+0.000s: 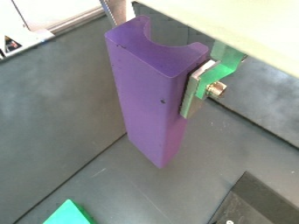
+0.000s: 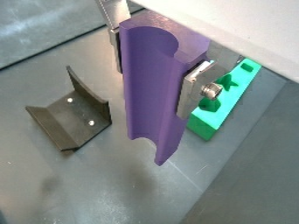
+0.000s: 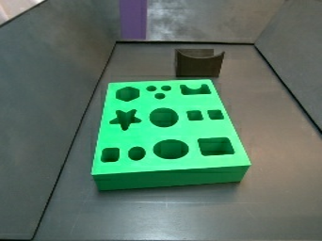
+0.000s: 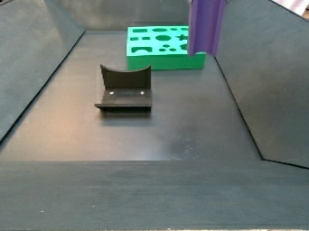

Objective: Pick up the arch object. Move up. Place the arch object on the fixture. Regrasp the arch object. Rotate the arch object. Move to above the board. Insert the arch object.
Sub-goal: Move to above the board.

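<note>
Arch object point(image 2: 155, 92) upright, clamped between gripper point(image 2: 158, 63) fingers point(image 1: 198, 87), hanging clear above the floor. In a side view it hangs at the top edge, beside board point(image 4: 164, 42). Fixture point(image 4: 123, 88) stands apart, unoccupied.

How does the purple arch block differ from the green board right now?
The arch object is purple, narrow and elongated; the board is bright green, wide and flat. The arch object hangs upright off the floor, clamped in the gripper; the board lies flat on the floor. The arch object shows one curved notch; the board has many shaped holes. Both look like solid blocks.
</note>
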You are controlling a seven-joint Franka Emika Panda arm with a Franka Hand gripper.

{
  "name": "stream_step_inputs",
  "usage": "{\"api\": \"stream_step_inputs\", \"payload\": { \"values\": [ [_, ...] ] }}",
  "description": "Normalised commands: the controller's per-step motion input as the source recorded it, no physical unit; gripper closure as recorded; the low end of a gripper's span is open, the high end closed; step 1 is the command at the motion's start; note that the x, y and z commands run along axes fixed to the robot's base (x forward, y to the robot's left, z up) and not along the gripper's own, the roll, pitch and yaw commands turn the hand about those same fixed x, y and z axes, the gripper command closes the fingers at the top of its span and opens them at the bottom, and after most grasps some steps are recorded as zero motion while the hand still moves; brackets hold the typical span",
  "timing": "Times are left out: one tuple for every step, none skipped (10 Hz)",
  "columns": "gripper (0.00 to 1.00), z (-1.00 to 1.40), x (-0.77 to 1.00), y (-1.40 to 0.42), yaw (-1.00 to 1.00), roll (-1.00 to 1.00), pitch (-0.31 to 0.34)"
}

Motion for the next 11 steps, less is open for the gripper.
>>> {"api": "stream_step_inputs", "payload": {
  "values": [
    [1.0, 1.0, -0.01, -0.04, -0.01, -0.09, 0.052],
    [1.0, 1.0, 0.0, -0.03, -0.02, -0.1, 0.053],
    [1.0, 0.98, 0.0, -0.03, -0.02, -0.1, 0.054],
    [1.0, 0.78, 0.0, -0.01, -0.02, -0.11, 0.048],
    [1.0, 0.63, 0.0, 0.0, -0.02, -0.11, 0.046],
    [1.0, 0.49, 0.0, 0.0, -0.02, -0.12, 0.044],
    [1.0, 0.34, 0.0, 0.01, -0.02, -0.12, 0.042],
    [1.0, 0.05, 0.26, -1.0, -0.18, 0.15, -0.016],
    [1.0, 0.01, 0.26, -1.0, -0.17, 0.18, -0.016],
    [1.0, 0.01, 0.28, -1.0, -0.06, 0.17, 0.001],
    [1.0, 0.01, 0.29, -1.0, -0.04, 0.12, 0.017]
  ]
}}
